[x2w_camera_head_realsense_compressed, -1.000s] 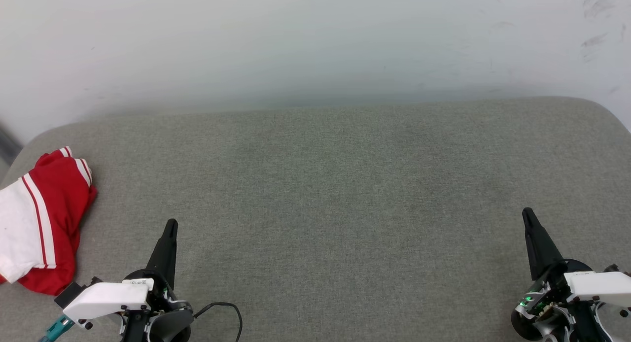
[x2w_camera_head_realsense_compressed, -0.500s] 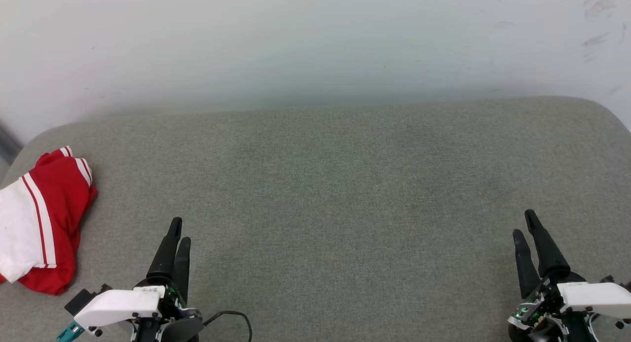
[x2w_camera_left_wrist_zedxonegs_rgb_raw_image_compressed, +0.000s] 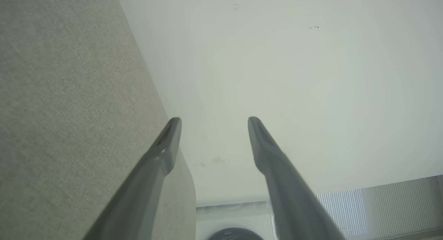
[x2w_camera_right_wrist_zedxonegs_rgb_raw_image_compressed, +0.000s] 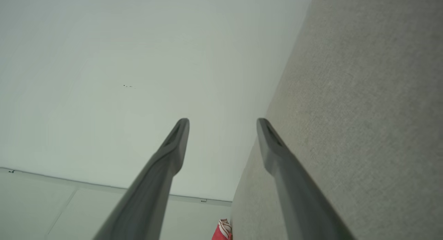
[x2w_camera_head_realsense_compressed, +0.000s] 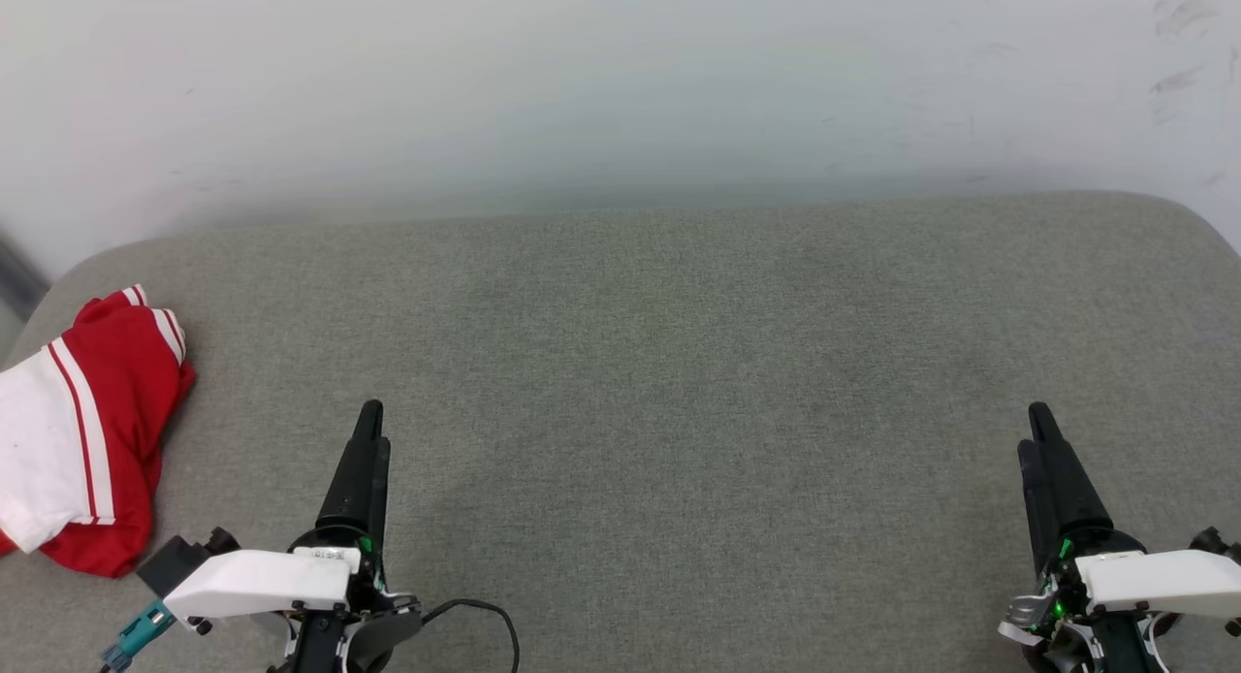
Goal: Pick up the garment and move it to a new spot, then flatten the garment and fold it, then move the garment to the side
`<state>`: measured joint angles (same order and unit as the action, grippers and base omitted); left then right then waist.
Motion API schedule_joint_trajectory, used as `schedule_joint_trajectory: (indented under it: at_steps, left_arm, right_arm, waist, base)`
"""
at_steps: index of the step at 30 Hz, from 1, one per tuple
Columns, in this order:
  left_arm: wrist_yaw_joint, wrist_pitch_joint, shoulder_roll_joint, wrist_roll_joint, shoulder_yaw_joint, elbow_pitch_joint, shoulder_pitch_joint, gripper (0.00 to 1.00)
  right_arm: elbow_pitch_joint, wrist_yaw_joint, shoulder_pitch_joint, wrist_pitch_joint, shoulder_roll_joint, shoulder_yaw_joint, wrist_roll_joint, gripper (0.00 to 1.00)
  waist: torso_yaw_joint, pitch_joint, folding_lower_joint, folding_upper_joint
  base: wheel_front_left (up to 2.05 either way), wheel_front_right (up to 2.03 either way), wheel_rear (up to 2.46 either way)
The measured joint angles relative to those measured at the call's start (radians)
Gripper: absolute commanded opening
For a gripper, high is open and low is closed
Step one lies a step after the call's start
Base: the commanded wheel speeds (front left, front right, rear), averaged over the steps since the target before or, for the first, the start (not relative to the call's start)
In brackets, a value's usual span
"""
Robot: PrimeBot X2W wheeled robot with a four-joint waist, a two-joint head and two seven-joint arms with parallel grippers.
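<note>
The garment (x2w_camera_head_realsense_compressed: pixel 87 431), a red T-shirt with a white striped sleeve, lies crumpled at the far left edge of the grey padded surface (x2w_camera_head_realsense_compressed: pixel 679 363). A small red corner of the garment (x2w_camera_right_wrist_zedxonegs_rgb_raw_image_compressed: pixel 223 231) also shows low in the right wrist view. My left gripper (x2w_camera_head_realsense_compressed: pixel 376 427) stands at the lower left, to the right of the garment and apart from it. Both wrist views show spread fingers with nothing between them: the left gripper (x2w_camera_left_wrist_zedxonegs_rgb_raw_image_compressed: pixel 214 120) is open, and so is the right gripper (x2w_camera_right_wrist_zedxonegs_rgb_raw_image_compressed: pixel 223 120). My right gripper (x2w_camera_head_realsense_compressed: pixel 1033 429) is at the lower right, far from the cloth.
A white wall (x2w_camera_head_realsense_compressed: pixel 620 81) rises right behind the padded surface. A black cable (x2w_camera_head_realsense_compressed: pixel 490 615) loops beside my left wrist. The surface has rounded corners at the back left and back right. A dark round object (x2w_camera_left_wrist_zedxonegs_rgb_raw_image_compressed: pixel 235 233) and a ribbed panel (x2w_camera_left_wrist_zedxonegs_rgb_raw_image_compressed: pixel 380 205) lie beyond its end.
Both grippers have gone from shut to open. The left gripper has moved a little to the right and forward. The garment lies as before.
</note>
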<state>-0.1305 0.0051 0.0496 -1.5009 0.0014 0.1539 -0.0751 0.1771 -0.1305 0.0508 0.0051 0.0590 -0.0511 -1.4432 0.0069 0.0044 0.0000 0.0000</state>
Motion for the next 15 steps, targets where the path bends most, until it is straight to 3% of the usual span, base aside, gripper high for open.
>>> schedule_joint_trajectory:
  at_steps: [15]
  left_arm:
    - [0.0,-0.053,0.033,0.308,-0.062,-0.032,-0.001,1.0]
  right_arm:
    - [-0.038,0.0,-0.012,-0.053,-0.004,0.006,0.344,1.0]
  waist:
    - [0.001,0.0,0.0,0.0]
  base:
    - [0.0,0.0,0.0]
